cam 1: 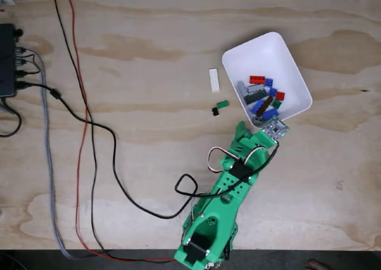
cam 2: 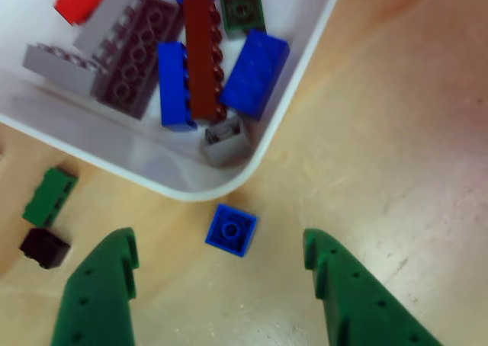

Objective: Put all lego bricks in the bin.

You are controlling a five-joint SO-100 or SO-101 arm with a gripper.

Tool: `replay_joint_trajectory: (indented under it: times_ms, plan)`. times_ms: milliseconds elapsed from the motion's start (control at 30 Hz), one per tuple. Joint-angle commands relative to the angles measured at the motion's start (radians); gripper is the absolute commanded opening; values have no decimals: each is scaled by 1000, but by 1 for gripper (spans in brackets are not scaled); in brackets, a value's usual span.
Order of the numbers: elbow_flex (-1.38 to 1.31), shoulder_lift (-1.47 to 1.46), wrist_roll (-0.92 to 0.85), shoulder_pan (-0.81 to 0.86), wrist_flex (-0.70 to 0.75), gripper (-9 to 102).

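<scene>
Looking across your plywood desk (cam 1: 149, 56), you see the white bin (cam 1: 284, 49) holding most lego bricks (cam 2: 200, 56). Your end effector (cam 2: 221, 266) hangs just outside its corner, fingers spread wide around a small blue brick (cam 2: 231, 229) without touching it. Green (cam 2: 49, 196) and black (cam 2: 43, 247) bricks lie nearby on the left of the other view.

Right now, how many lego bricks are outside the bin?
4. White plate left of the bin; green brick and black brick below it; small blue brick just outside the bin's corner, between the open gripper fingers. The arm may hide more.
</scene>
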Motion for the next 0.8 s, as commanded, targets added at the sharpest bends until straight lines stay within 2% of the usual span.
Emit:
replay_joint_trajectory:
  times_ms: [0,133,333,567,767]
  plan:
    - [84,-109,-25,3,-127,22]
    - [72,-183,29,5,-158,16]
    - [-2,-204,17,55,-318,11]
    - [-95,-288,-38,114,-583,11]
    - [-140,-417,-41,118,-683,11]
